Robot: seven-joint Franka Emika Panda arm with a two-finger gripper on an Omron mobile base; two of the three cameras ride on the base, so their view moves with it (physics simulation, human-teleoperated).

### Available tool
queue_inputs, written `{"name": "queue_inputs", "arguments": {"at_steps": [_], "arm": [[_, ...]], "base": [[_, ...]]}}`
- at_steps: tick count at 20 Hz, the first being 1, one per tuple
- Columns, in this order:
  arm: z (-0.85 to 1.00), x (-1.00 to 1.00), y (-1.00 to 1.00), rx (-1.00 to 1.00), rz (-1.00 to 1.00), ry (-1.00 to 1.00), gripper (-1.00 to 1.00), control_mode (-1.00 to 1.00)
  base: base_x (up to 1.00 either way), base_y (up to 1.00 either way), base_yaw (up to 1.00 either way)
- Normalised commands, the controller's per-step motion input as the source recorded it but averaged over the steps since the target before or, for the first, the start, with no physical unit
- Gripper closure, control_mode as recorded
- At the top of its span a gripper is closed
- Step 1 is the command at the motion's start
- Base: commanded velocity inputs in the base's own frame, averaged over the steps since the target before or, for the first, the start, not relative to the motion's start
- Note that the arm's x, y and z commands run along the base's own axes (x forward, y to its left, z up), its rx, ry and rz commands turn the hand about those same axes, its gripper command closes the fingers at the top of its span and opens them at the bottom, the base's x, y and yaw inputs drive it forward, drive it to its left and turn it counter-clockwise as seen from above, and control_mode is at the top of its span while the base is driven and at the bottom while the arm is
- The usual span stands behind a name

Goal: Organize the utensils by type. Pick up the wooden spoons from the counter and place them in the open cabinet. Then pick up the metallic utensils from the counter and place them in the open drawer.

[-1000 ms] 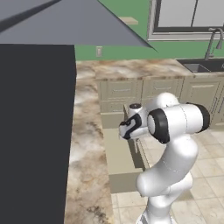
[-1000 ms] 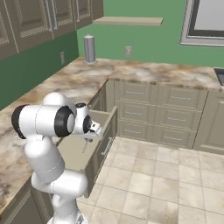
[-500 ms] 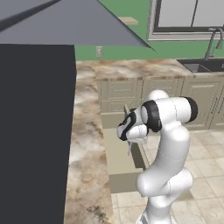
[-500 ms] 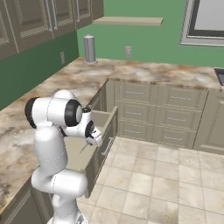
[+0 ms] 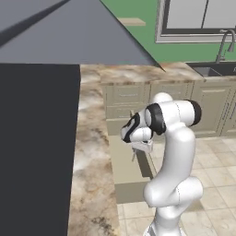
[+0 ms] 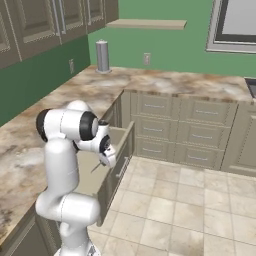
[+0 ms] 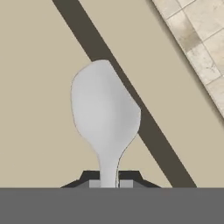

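My gripper (image 7: 109, 183) is shut on the thin neck of a grey metal spoon (image 7: 105, 113), one of the metallic utensils. The spoon's bowl points away from the hand. Below it lies the plain tan floor of the open drawer (image 7: 39, 87). From the base views, the gripper (image 5: 139, 148) (image 6: 107, 160) hangs over the drawer (image 5: 123, 162) (image 6: 88, 172), which is pulled out from under the marbled counter (image 5: 92, 138) (image 6: 20, 150). The spoon (image 6: 97, 168) slants down towards the drawer. The wooden spoons are out of view.
A dark cabinet door panel (image 5: 37, 138) blocks the left side. Wall cabinets (image 6: 30, 25) hang over the counter. A grey canister (image 6: 102, 56) stands in the far corner under a tan wall shelf (image 6: 145, 23). A sink (image 5: 212, 70) sits far right. Tiled floor (image 6: 190, 200) spreads to the right.
The arm has swung the hand down and in over the open drawer, carrying the metal spoon. The grip on the spoon looks the same.
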Motion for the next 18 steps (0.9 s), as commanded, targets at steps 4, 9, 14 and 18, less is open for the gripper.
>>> {"name": "queue_inputs", "arguments": {"at_steps": [4, 9, 14, 18], "arm": [[-0.59, 0.21, -0.37, -0.1, -0.07, 0.0, 1.0, -1.0], [-0.77, 0.07, -0.55, -0.11, -0.1, 0.0, 1.0, -1.0], [-0.86, 0.06, -0.67, -0.04, -0.13, -0.02, 1.0, -1.0], [-0.9, 0.08, -0.79, 0.0, -0.15, -0.02, 1.0, -1.0]], "base": [[0.0, 0.0, 0.0], [0.0, 0.0, 0.0], [0.0, 0.0, 0.0], [0.0, 0.0, 0.0]]}}
